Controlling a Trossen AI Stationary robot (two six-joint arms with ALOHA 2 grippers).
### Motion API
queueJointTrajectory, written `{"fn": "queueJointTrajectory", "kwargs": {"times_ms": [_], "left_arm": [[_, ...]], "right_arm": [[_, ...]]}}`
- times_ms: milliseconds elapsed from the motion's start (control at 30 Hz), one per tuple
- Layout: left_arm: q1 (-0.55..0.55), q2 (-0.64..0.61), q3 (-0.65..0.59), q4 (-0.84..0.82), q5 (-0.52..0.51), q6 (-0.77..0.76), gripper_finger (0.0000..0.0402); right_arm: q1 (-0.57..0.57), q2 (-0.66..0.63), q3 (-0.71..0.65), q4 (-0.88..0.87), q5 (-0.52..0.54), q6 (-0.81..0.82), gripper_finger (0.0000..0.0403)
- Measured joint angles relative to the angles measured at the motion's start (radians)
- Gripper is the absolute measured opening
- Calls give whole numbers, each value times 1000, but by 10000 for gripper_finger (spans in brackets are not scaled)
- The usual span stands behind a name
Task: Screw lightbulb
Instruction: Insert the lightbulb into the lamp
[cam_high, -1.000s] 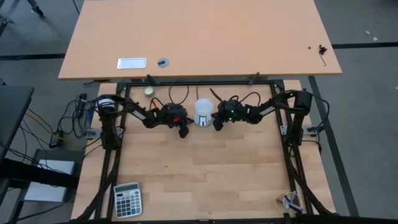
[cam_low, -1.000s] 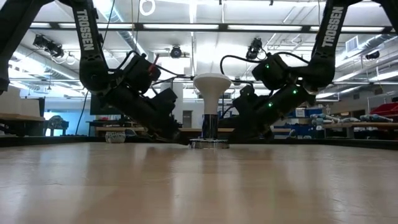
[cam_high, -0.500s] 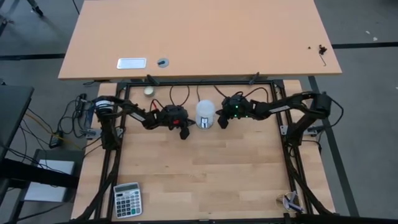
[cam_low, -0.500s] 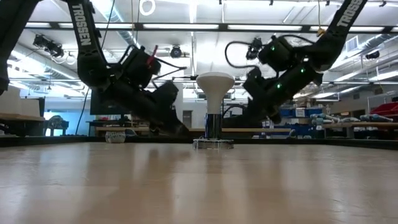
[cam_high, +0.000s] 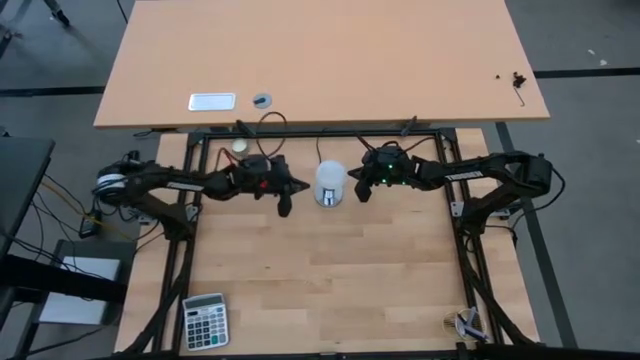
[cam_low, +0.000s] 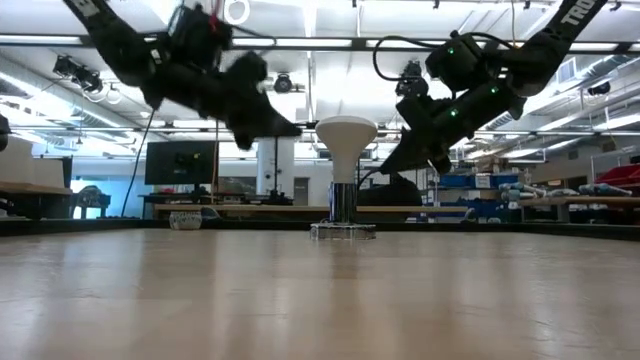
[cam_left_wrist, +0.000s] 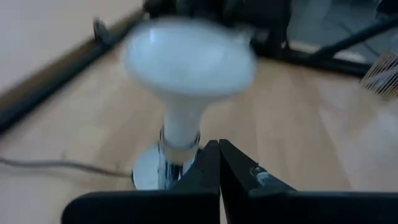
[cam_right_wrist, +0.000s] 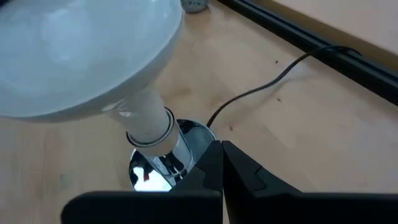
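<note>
The lightbulb (cam_high: 329, 181) stands upright in its socket disc (cam_right_wrist: 163, 163), seemingly screwed home, between left gripper (cam_high: 285, 207) and right gripper (cam_high: 362, 194), both pinched closed, empty, clear of it.

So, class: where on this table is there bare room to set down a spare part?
Bare wood lies between the lightbulb and the calculator, and along the right frame. It is crowded at the back, where the left claw and right claw flank the bulb.
</note>
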Motion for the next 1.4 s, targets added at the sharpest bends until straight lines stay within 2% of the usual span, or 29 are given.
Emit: {"fn": "queueJointTrajectory", "kwargs": {"times_ms": [100, 233, 400, 567, 833, 1133, 1400], "left_arm": [[2, -58, 21, -23, -2, -14, 0], [7, -68, 112, -91, 0, 11, 0], [9, -17, 288, -304, -14, 125, 0], [27, 41, 400, -408, -21, 189, 0], [42, 140, 411, -412, -34, 187, 0], [42, 149, 411, -412, -42, 187, 0], [42, 150, 409, -417, -42, 188, 0]], "right_arm": [[0, 2, 0, 9, 0, 0, 8], [0, 3, 0, 13, 1, 2, 8], [2, -4, 0, 40, 1, 1, 8], [8, -17, 0, 74, 19, 18, 8], [42, -33, 1, 99, 61, 19, 8], [43, -87, 1, 92, 138, 12, 8], [75, -142, 1, 47, 98, 19, 8]]}}
